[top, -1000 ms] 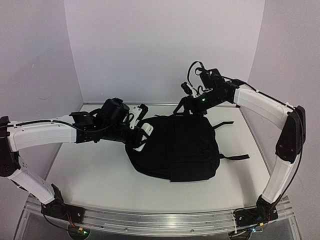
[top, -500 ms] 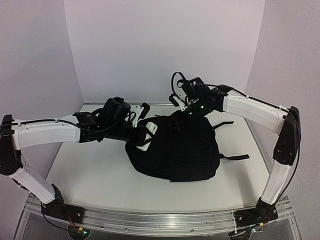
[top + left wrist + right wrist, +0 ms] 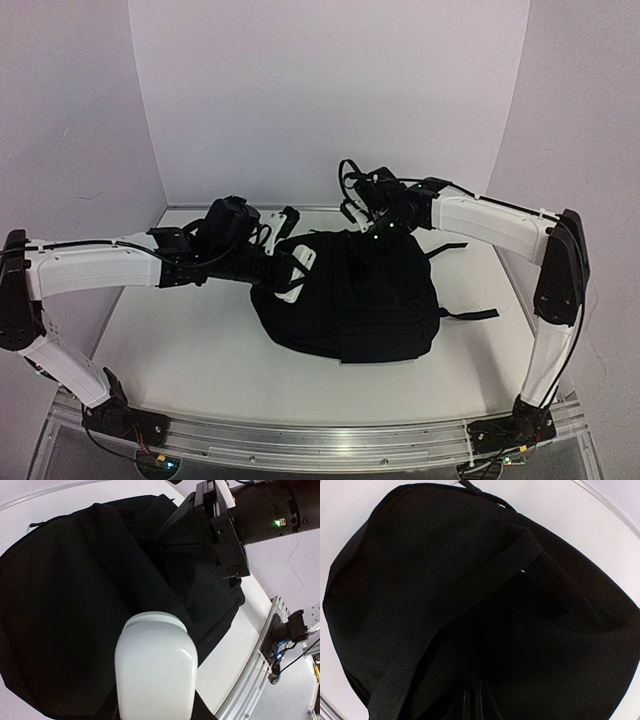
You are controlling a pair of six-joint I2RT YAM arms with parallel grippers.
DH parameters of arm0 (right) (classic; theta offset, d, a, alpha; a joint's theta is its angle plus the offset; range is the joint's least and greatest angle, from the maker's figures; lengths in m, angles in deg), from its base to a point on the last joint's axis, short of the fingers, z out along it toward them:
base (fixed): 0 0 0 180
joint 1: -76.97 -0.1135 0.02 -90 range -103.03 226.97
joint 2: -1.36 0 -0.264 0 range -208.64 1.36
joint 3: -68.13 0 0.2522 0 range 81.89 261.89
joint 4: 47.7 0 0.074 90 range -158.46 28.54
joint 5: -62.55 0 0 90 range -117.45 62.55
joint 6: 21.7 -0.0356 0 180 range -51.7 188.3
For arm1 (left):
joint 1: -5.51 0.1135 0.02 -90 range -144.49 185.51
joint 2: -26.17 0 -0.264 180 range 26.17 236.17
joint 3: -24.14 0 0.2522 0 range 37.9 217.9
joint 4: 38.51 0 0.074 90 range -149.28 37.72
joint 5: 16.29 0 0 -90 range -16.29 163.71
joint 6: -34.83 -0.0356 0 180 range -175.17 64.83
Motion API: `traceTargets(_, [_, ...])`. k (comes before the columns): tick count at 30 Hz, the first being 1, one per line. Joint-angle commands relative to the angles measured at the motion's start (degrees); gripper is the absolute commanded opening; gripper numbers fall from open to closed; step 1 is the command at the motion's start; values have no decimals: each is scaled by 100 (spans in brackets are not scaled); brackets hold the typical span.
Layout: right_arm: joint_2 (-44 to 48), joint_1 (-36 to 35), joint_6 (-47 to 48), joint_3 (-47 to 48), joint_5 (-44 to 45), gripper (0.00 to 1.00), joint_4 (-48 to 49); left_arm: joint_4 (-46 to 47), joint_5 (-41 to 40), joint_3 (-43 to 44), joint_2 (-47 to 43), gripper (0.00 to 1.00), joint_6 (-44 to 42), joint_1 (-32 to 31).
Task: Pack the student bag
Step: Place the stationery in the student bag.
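Both arms extend inward, forearms near level. Right gripper (image 3: pixel 362 235) fingers clamp the student bag (image 3: pixel 365 300); left gripper (image 3: pixel 290 272) finger state is not discernible.

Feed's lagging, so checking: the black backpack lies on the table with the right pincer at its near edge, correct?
No: the right pincer is at the far edge of the backpack, not the near one, as the top external view shows. The backpack does lie on the table.
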Motion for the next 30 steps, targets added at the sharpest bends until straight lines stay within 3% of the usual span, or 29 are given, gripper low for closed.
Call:
traceTargets(1, [376,18,84,245,-215,0,3,699,565,93,61,0,298,295])
traceTargets(5, [586,62,139,344,-565,0,9,1702,1918,101,402,0,967,822])
traceTargets(10, [717,193,159,315,-869,0,34,2284,2714,761,1209,0,1404,935])
traceTargets(19, [872,296,180,266,-1109,0,236,2952,3562,1786,2727,0,2182,917])
traceTargets(30, [1035,296,397,117,-1548,0,564,3737,4192,1681,3482,0,3262,918])
